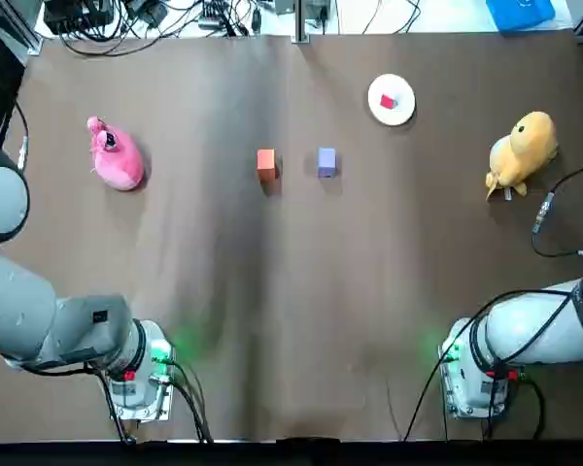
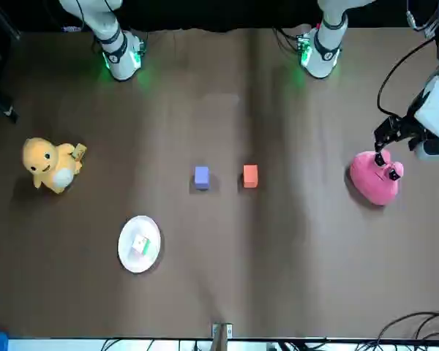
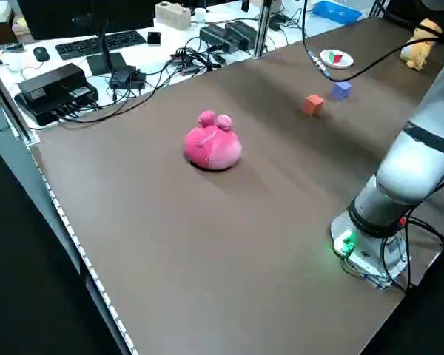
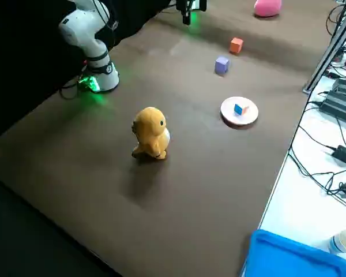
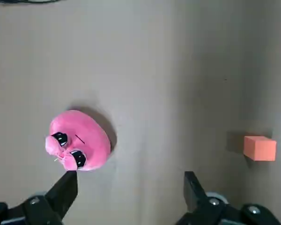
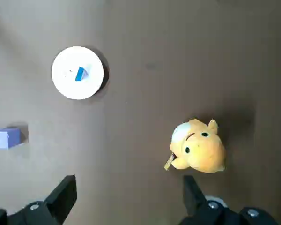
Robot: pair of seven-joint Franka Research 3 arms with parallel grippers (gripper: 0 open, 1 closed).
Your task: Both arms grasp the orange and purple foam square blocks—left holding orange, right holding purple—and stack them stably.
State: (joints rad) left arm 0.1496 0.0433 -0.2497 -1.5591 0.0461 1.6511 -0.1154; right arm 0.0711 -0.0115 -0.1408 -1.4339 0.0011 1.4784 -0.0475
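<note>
Starting stage, by my reading: neither block is grasped. The left arm [image 1: 39, 320] and right arm [image 1: 549, 330] hang high over the worktop [image 1: 291, 311], both sets of jaws released and empty. At mid-worktop the orange block [image 1: 265, 163] and purple block [image 1: 326, 161] rest side by side, apart. Next, each arm needs to descend squarely on its own block. The pink plush [image 1: 116, 157], yellow plush [image 1: 522, 150] and far white plate [image 1: 400, 115] lie well apart from both blocks; nothing obstructs.

Far left on the brown table [image 1: 291, 320]: a pink plush toy [image 1: 116, 159], well apart from everything else. Far right, close to the table's edge: a yellow plush toy [image 1: 521, 151], upright. Right of the middle, farther back: a white plate [image 1: 401, 90] with a small cube [image 1: 388, 101] on it. Beyond the far edge: tangled cables [image 1: 126, 24], a keyboard [image 3: 100, 43], a blue bin [image 1: 520, 12].
</note>
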